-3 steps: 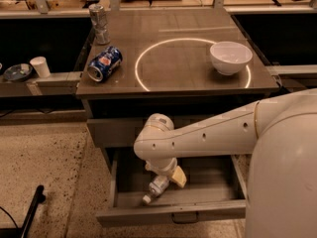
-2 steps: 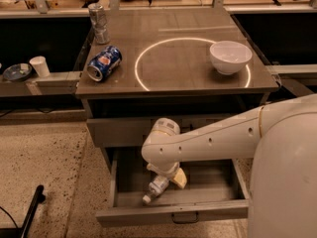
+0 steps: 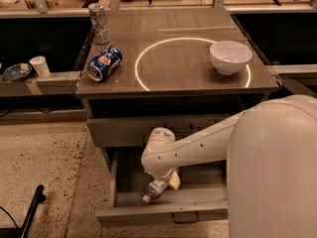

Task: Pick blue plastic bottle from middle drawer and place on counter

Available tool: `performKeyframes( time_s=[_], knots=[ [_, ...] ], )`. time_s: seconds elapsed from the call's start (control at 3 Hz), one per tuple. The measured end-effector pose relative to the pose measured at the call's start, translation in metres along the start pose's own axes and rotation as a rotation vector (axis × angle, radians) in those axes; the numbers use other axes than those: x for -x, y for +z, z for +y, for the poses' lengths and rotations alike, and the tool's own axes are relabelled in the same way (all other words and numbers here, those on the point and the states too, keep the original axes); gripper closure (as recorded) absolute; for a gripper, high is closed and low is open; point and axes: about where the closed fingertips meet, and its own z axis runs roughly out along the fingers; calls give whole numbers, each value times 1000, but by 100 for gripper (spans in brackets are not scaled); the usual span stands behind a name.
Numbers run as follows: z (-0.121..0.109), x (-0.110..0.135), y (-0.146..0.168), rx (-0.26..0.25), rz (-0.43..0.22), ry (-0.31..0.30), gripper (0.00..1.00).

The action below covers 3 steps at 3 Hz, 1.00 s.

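Observation:
The middle drawer [image 3: 148,214] is pulled open below the counter [image 3: 173,68] with its bright circle. The blue plastic bottle [image 3: 154,189] lies in the drawer, tilted, with its white cap toward the front left. My gripper [image 3: 167,181] reaches down into the drawer right over the bottle's rear end, mostly hidden under the white wrist. A cream-coloured part shows beside the bottle. The bottle rests low in the drawer.
On the counter lie a blue soda can [image 3: 104,63] on its side, a white bowl [image 3: 230,56] at the right and a silver can [image 3: 99,23] at the back left. A closed drawer [image 3: 129,130] sits above the open one. My arm's big white body [image 3: 277,172] fills the right.
The wrist has moved down and settled over the bottle. The bottle still lies in the same spot in the drawer.

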Motion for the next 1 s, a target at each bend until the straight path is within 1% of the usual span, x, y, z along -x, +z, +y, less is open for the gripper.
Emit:
performKeyframes(
  time_s=[0.33,1.0],
  knots=[
    [-7,-5,29,-6,-12,6,28],
    [-5,-11,63,-9,-44,46,29]
  ],
)
